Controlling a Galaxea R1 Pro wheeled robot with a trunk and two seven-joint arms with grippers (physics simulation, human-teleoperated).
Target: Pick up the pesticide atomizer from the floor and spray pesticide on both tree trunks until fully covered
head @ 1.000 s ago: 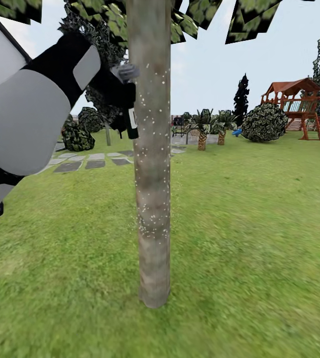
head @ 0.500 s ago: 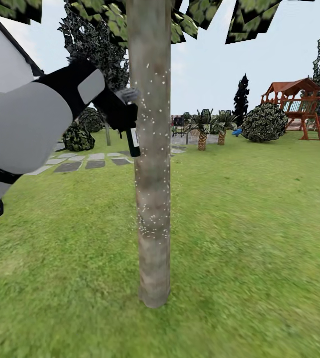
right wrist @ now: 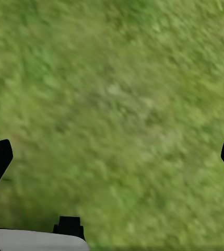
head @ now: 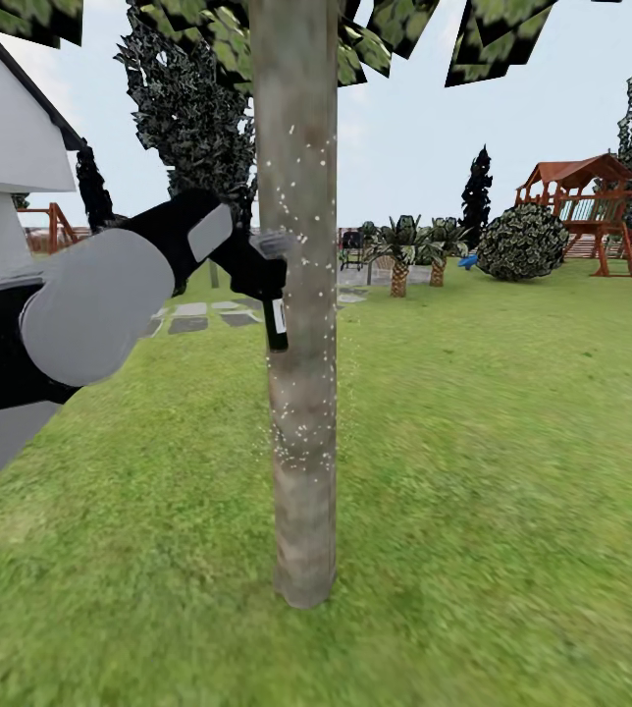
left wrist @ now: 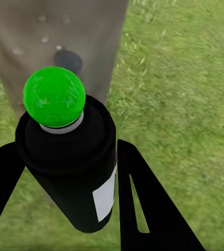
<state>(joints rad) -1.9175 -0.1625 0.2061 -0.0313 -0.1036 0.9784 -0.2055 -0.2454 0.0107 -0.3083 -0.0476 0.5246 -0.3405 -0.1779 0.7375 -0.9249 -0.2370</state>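
At far left I see a white house [head: 7, 128]. My left gripper [head: 257, 270] is clamped on the spray bottle [head: 276, 324], black plastic with a white label I can't read, held just left of the tree trunk [head: 298, 295]. The mottled bark carries white specks [head: 301, 432]. Stepping stones [head: 198, 316] lie behind on the lawn [head: 502, 442]. A wooden playset [head: 586, 206] stands far right. My right gripper [right wrist: 112, 157] hangs wide open over grass.

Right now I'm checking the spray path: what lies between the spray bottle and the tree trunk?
Nothing: in the head view the spray bottle, held in the left gripper, sits right beside the tree trunk, with no object between them.
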